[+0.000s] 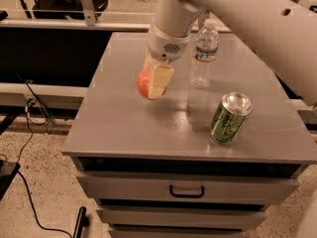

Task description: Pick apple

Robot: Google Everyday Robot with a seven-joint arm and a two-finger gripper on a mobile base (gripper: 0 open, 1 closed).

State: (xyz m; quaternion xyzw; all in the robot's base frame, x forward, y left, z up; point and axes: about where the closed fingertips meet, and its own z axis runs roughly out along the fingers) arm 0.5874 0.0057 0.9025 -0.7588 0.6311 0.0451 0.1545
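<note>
Two drink containers, bottle (204, 53) and can (230, 118), stood toward the table's (119, 128) right edge; the downward-reaching gripper (154, 82) clasped the apple (143, 83).

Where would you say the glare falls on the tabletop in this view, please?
Camera view: a pale sheen lies on the grey table between the hand, closed on the apple, and the green can; the can's lid gleams too.

The gripper (154, 86), reaching down from the white arm (247, 14), clasps the apple (143, 83) between its fingers over the grey table (124, 128), with a bottle (204, 53) standing just beyond it and a green can (230, 118) nearer the front edge.
</note>
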